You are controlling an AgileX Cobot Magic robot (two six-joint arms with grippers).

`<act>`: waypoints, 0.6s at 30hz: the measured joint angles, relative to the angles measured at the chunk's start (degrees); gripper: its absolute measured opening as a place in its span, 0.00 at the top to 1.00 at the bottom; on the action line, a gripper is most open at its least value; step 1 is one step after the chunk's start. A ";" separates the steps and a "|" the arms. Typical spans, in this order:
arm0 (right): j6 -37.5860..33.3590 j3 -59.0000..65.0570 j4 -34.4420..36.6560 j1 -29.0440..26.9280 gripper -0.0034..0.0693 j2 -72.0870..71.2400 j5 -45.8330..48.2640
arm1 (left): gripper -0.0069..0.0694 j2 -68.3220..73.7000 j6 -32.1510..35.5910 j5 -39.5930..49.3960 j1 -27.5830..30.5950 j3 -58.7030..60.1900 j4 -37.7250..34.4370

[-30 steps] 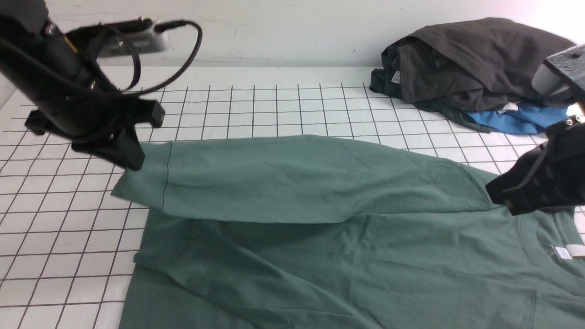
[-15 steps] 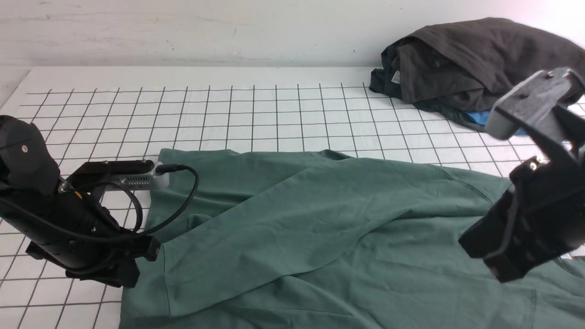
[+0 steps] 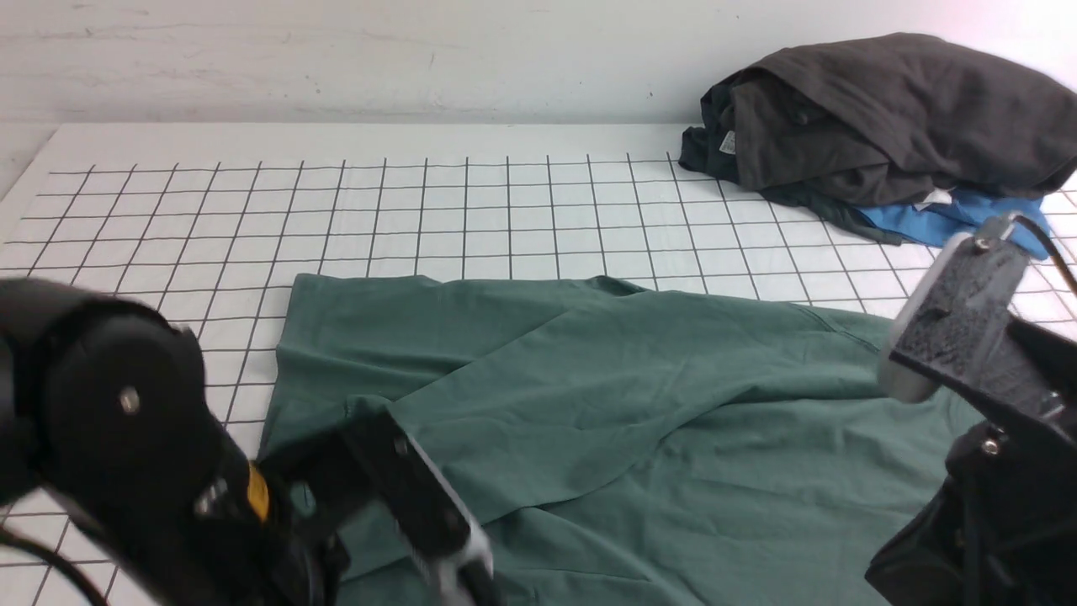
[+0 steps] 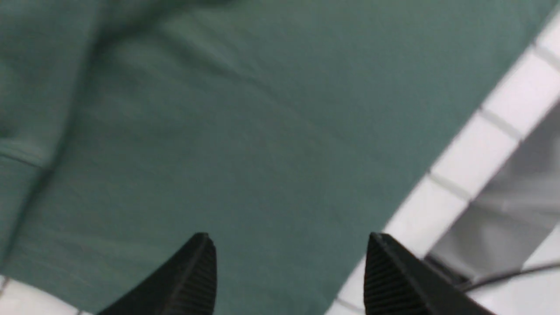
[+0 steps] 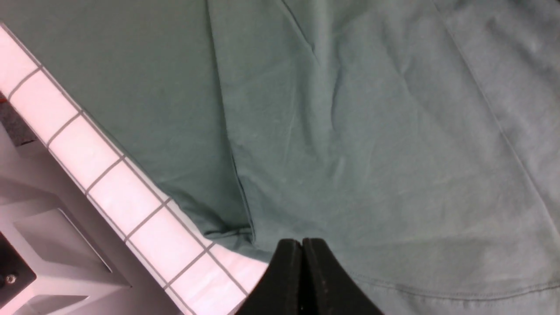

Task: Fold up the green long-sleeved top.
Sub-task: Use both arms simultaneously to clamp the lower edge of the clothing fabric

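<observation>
The green long-sleeved top lies spread over the middle and front of the gridded table, one sleeve laid slantwise across its body toward the front left. My left arm looms blurred at the front left. Its gripper is open just above the green cloth near the cloth's edge, and nothing is between its fingertips. My right arm sits higher at the front right. The right gripper is shut and empty over the top's fabric, close to the table's front edge.
A dark charcoal garment is heaped at the back right on a bright blue garment. The white gridded table reaches back to the wall. Its front edge shows in the right wrist view.
The left gripper carried the sleeve from the back left down across the body to the front left, then opened and let it go. Both arms sank lower and nearer the camera.
</observation>
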 joint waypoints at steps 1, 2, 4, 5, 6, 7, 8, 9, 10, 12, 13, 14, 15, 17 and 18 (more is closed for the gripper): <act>0.00 0.73 -0.07 0.00 0.97 -1.23 0.12 | 0.36 -0.07 -1.78 0.36 -5.46 3.18 4.83; 0.04 1.10 -0.13 0.00 0.97 -1.66 0.20 | 0.36 0.08 -2.74 -0.14 -7.52 5.27 7.04; 0.04 1.47 -0.26 0.00 0.97 -2.28 0.31 | 0.36 0.66 -5.29 -2.57 -11.60 9.14 11.90; 0.04 1.54 -0.32 0.00 0.97 -2.34 0.31 | 0.36 0.74 -5.56 -2.88 -12.23 9.48 12.27; 0.04 1.54 -0.31 0.00 0.97 -2.42 0.32 | 0.36 1.35 -7.57 -5.31 -13.67 11.59 14.49; 0.04 1.54 -0.31 0.00 0.97 -2.42 0.32 | 0.36 1.68 -8.38 -6.04 -14.18 12.09 14.49; 0.04 1.54 -0.31 0.00 0.97 -2.42 0.32 | 0.36 2.51 -9.80 -8.04 -14.91 13.54 15.10; 0.04 1.54 -0.31 0.00 0.97 -2.42 0.32 | 0.36 3.60 -10.59 -9.31 -15.34 14.39 14.49; -0.02 1.54 -0.31 0.00 0.97 -2.42 0.32 | 0.36 4.40 -10.97 -10.12 -15.52 14.97 13.97; -0.21 1.54 -0.31 0.00 0.97 -2.42 0.32 | 0.36 5.20 -11.26 -10.82 -15.58 15.64 13.02; -0.41 1.54 -0.47 0.00 0.97 -2.42 0.32 | 0.36 6.25 -11.26 -11.29 -15.58 16.22 11.70; -0.47 1.54 -0.46 0.00 0.97 -2.42 0.32 | 0.36 6.93 -11.21 -11.71 -15.58 16.62 11.03; -0.68 1.54 -0.46 0.00 0.97 -2.42 0.32 | 0.36 7.40 -11.21 -11.96 -15.63 16.69 10.86; -0.70 1.54 -0.48 0.00 0.97 -2.42 0.32 | 0.36 7.73 -11.21 -11.96 -15.65 16.69 10.92; -0.77 1.54 -0.48 0.00 0.97 -2.42 0.32 | 0.36 7.86 -11.21 -11.96 -15.65 16.63 10.99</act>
